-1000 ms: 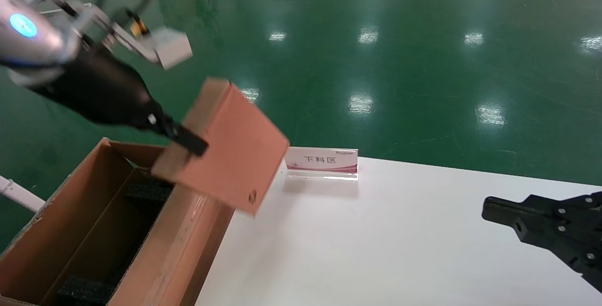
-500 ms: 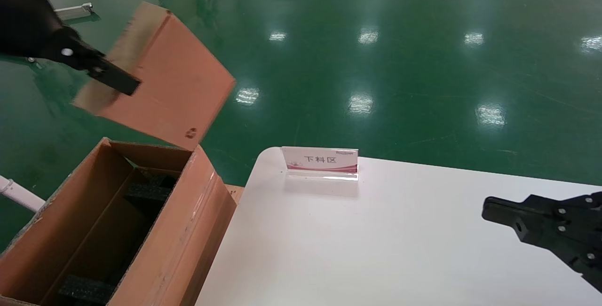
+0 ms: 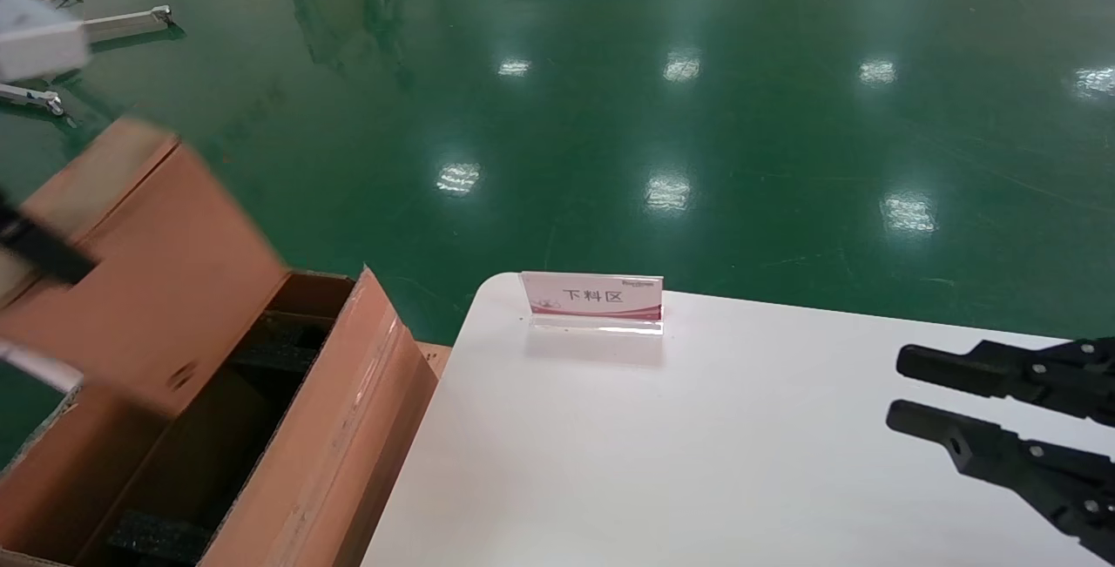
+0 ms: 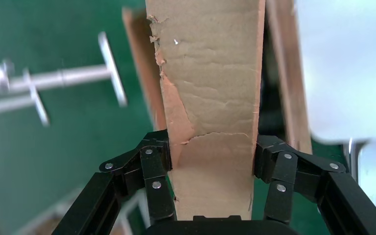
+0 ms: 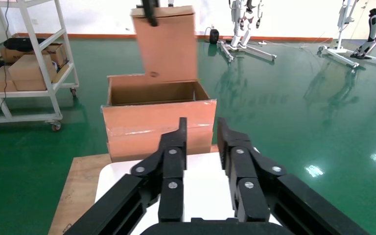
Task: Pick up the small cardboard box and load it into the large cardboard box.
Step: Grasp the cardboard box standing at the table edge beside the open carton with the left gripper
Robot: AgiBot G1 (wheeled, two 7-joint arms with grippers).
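Observation:
My left gripper is shut on the small cardboard box, a flat reddish-brown carton with a paler tan narrow side. It holds the carton tilted above the open top of the large cardboard box, at the head view's left edge. Only one black finger shows there. Black foam blocks lie inside the large box. In the right wrist view the small box hangs above the large box. My right gripper is barely open and empty over the white table at the right.
A pink and white sign stand sits at the table's far edge. The large box stands beside the table's left edge on a wooden pallet. A metal shelf cart with cartons stands further off on the green floor.
My left gripper has carried the small box leftward and up over the large box's opening. My right gripper's fingers have spread apart.

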